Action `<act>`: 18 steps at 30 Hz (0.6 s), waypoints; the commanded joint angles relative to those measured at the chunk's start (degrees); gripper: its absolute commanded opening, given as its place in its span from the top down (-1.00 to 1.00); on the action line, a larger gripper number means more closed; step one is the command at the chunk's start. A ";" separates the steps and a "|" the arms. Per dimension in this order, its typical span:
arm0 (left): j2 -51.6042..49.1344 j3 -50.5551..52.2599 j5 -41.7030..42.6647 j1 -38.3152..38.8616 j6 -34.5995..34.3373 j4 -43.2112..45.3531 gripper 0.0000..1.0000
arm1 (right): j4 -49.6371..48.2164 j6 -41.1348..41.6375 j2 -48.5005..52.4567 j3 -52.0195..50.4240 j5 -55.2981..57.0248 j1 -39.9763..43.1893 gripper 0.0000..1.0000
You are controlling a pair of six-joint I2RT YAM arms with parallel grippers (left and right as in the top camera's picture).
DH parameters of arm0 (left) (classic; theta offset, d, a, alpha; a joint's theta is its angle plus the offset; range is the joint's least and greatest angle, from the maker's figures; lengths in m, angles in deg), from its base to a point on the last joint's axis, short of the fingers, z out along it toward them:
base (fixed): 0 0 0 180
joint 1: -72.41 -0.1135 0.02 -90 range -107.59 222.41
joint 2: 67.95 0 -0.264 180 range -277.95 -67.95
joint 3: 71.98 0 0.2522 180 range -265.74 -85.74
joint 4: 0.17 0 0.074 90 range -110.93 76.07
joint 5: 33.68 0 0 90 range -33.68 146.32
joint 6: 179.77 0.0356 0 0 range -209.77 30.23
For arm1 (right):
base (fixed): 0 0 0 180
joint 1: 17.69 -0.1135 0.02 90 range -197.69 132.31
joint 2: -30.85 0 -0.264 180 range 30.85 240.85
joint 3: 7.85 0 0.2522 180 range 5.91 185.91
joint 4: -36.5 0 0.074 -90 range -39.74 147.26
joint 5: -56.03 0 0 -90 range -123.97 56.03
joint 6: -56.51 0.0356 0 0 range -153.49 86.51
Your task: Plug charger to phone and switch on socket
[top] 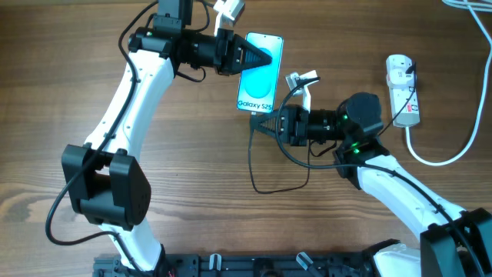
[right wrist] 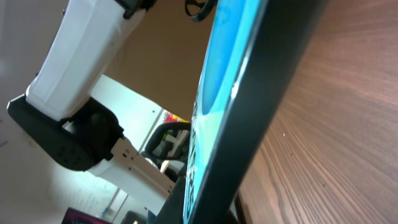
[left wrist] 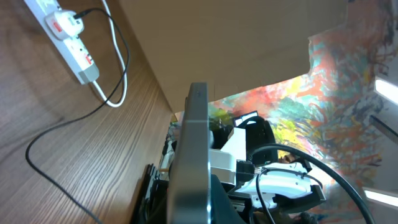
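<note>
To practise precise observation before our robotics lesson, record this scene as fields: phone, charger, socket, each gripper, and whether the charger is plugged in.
phone: turquoise screen facing up, text Galaxy S25 at its foot
charger: thin black cable looping on the table below the phone's foot
socket: white strip at the right, white plug in it, untouched
left gripper: shut on the phone's top end
right gripper: at the phone's foot, apparently shut on the charger's tip
plugged in: cannot tell
</note>
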State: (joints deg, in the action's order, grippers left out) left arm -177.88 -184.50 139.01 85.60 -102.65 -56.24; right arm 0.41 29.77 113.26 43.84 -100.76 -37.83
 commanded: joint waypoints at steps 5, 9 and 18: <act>1.29 0.94 0.98 1.60 12.83 -9.03 0.92 | -2.01 0.55 -0.44 2.29 9.38 3.37 0.91; 1.29 0.94 0.98 1.60 14.21 -10.49 0.92 | -2.01 1.99 -0.44 2.29 10.88 3.37 0.91; 1.29 0.94 0.72 1.60 14.21 -10.51 0.92 | -2.51 7.34 -0.44 2.29 20.52 3.34 0.91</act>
State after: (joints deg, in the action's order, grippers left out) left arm -177.88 -185.18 139.89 85.23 -92.21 -64.48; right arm 0.46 35.59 113.26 43.49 -102.24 -37.85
